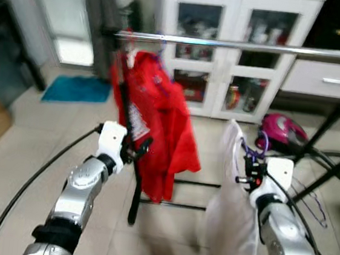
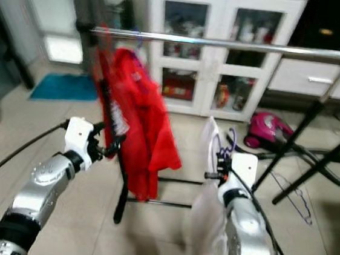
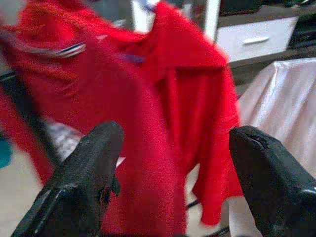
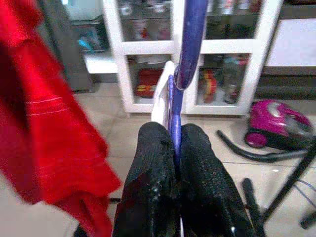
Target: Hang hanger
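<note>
Head cam, left eye view: a metal clothes rail (image 1: 245,46) is seen running across the upper frame, well above both pincers. A red garment (image 1: 155,126) is hung from the rail's left end, just beyond the left pincer (image 1: 136,151), which is raised close against the cloth. The right pincer (image 1: 246,169) is raised too, w/ a purple hanger (image 1: 246,151) rising from its tips and a white garment (image 1: 230,201) draped from the hanger down beside the arm. The hanger is held below the rail, not touching it. Beyond the pincers a white cabinet (image 1: 226,54) w/ glass doors is seen, and a pink vacuum cleaner (image 1: 282,130) on the tiled floor (image 1: 48,133) to the right pincer's far side. A blue mat (image 1: 77,88) lies far off past the left pincer.

Right eye view: same scene, same layout.

Left wrist view: the left pincer's two black fingers (image 3: 84,173) are seen spread wide apart, nothing between them; red cloth lies straight ahead, white cloth off to one side.

Right wrist view: the right pincer's fingers (image 4: 153,173) are pressed together, pinching the hanger's thin purple stem, which rises ahead of the tips. Cabinet and vacuum are seen beyond; red cloth hangs alongside.
</note>
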Tool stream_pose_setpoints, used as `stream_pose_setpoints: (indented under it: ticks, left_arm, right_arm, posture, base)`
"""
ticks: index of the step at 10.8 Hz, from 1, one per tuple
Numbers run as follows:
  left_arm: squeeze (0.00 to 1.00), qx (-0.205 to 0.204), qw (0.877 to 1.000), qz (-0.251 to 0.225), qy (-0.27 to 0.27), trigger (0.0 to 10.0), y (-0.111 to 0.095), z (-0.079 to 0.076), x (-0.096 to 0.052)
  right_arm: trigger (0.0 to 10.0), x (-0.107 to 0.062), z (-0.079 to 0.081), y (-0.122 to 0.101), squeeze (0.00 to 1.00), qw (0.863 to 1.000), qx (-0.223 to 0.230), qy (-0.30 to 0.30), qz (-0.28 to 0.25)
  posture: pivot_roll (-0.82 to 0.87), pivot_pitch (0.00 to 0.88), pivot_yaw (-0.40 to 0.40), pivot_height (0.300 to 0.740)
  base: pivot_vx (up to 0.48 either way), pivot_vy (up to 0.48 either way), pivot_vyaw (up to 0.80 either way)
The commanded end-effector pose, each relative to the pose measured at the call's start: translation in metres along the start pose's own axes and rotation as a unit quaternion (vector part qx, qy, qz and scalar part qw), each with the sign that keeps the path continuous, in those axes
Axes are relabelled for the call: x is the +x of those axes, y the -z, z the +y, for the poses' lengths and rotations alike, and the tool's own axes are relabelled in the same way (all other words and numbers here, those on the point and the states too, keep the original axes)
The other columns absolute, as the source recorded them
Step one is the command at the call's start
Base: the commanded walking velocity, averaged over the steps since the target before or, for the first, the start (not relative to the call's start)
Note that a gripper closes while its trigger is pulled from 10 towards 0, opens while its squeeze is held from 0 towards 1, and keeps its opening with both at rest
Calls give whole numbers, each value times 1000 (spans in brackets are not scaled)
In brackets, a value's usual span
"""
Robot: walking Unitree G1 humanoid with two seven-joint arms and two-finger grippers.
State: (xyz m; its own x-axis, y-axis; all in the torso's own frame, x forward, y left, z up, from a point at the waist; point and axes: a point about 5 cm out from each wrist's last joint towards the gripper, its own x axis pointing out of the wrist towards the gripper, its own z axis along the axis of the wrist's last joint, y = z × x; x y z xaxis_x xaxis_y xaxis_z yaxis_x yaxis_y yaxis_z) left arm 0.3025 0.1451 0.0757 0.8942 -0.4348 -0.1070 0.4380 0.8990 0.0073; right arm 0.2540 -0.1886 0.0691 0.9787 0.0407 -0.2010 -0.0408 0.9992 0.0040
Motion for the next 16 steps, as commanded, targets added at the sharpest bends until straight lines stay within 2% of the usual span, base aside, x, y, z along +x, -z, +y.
stream_pose_setpoints:
  ticks: [1, 8, 10, 11, 13, 16]
  left_arm:
    - [0, -2, 1000, -2, 10, 10000, -2, -6, 4]
    - [0, -11, 999, -30, 4, 10000, -16, -6, 8]
    - [0, -15, 1000, -23, -4, 10000, -13, -8, 7]
    - [0, -14, 999, -28, -12, 10000, -15, -7, 7]
    - [0, -12, 999, -42, -29, 10000, -21, -5, 8]
    - [0, -12, 998, -45, -40, 10000, -22, -4, 8]
  right_arm:
    - [10000, 2, -5, -13, 0, 1000, 0, 8, -26]
    - [10000, 7, -5, -25, 0, 999, -7, 4, -44]
    - [10000, 7, -7, -27, 0, 999, -12, 9, -48]
    - [10000, 7, -8, -28, 0, 998, -36, 10, -47]
    - [10000, 9, -10, -29, 0, 998, -38, 19, -50]
    - [10000, 9, -12, -28, 0, 998, -23, 32, -49]
  posture:
    - [-6, 0, 51, 740]
    - [0, 0, 39, 740]
    - [0, 0, 35, 740]
    - [3, 0, 30, 740]
    - [6, 0, 25, 740]
    - [9, 0, 21, 740]
  base:
    - [337, 0, 0]
    - [327, 0, 0]
    - [0, 0, 0]
    - [0, 0, 0]
    - [0, -480, 800]
    - [0, -480, 0]
